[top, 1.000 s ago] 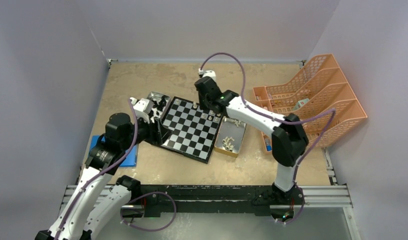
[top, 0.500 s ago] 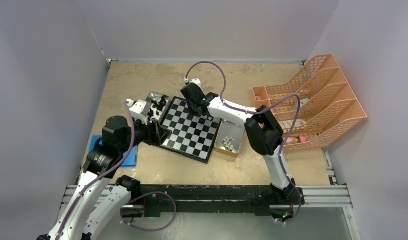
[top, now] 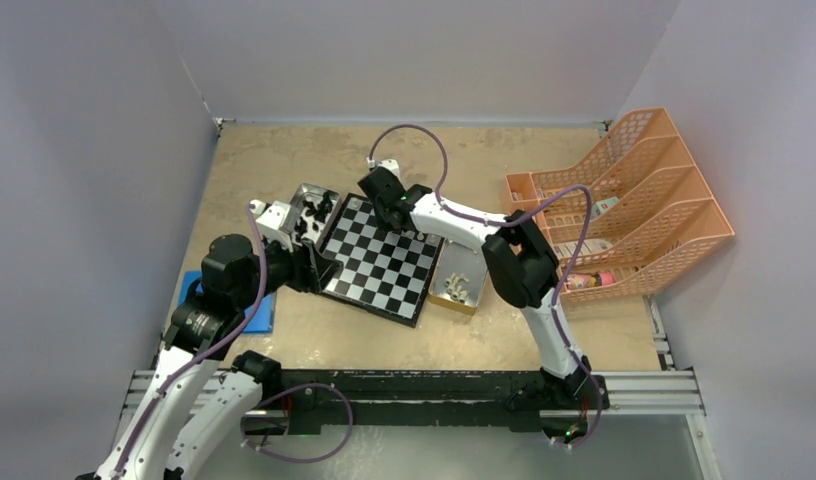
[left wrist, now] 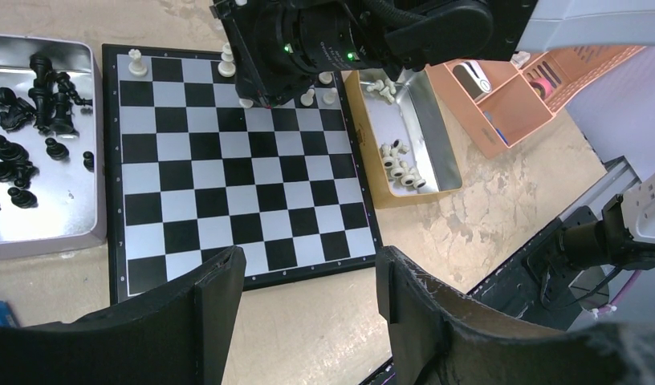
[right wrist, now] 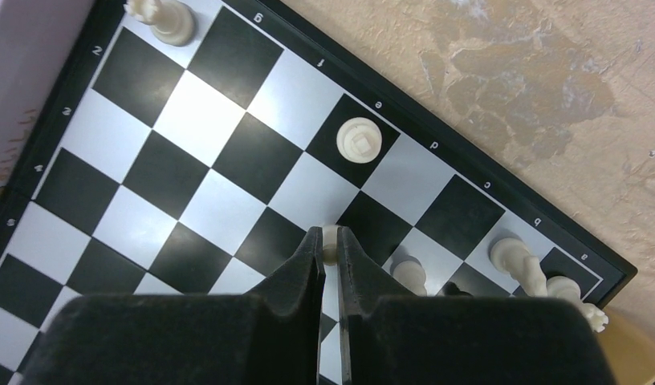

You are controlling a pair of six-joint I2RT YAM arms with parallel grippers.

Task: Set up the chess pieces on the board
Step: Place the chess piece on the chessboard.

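The board (top: 379,270) lies mid-table, slightly turned. My right gripper (right wrist: 330,241) hovers low over its far rows, shut on a small cream-white piece (right wrist: 330,247) pinched between the fingertips. Other white chess pieces stand on the far rows: one seen from above (right wrist: 359,139), one near the corner (right wrist: 165,16), and several to the right (right wrist: 517,258). My left gripper (left wrist: 308,273) hangs open and empty above the board's near edge (left wrist: 252,281). From the left wrist view, the right gripper (left wrist: 256,96) blocks part of the far row.
A metal tray (left wrist: 47,241) of black pieces sits left of the board. Another tray (left wrist: 437,160) with several white pieces sits to its right. An orange rack (top: 634,190) stands at the right, and a blue pad (top: 264,310) lies near the left arm.
The right arm has come down over the board's far rows, moving slightly left, still shut on the piece. The left arm has barely shifted.
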